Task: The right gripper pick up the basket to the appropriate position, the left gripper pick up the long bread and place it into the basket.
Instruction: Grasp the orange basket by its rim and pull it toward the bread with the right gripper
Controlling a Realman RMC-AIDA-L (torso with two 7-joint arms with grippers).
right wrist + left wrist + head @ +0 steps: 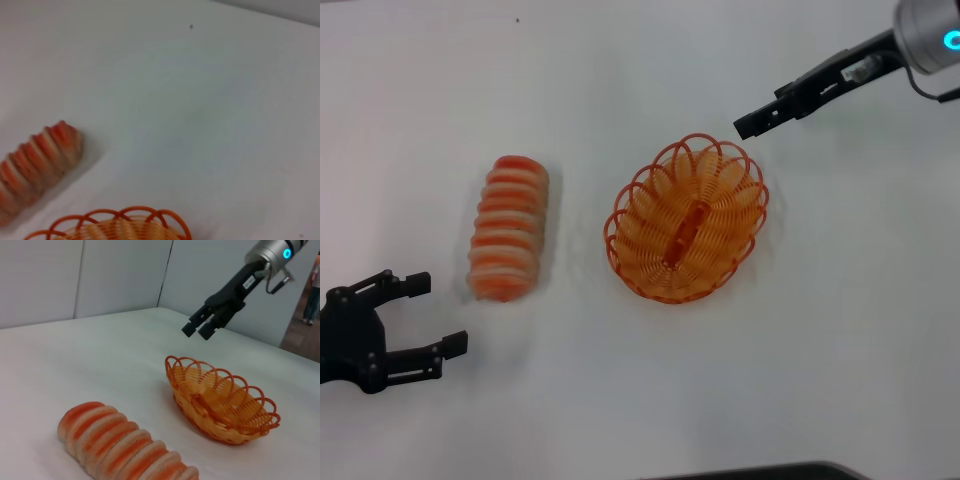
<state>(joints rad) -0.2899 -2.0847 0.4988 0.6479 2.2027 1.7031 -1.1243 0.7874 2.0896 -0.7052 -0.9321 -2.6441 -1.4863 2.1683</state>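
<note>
Basket untouched, both claws empty

Right gripper (752, 124) hangs in the air just off the far right rim of the basket (686, 221), not touching it; fingers wide apart, holding nothing. Basket sits on the white table (840, 330), below and to the left of that claw. Left gripper (430, 315) is low at the near left, jaws wide, empty. Long bread (509, 228) lies just ahead of it, apart from the basket.
</note>
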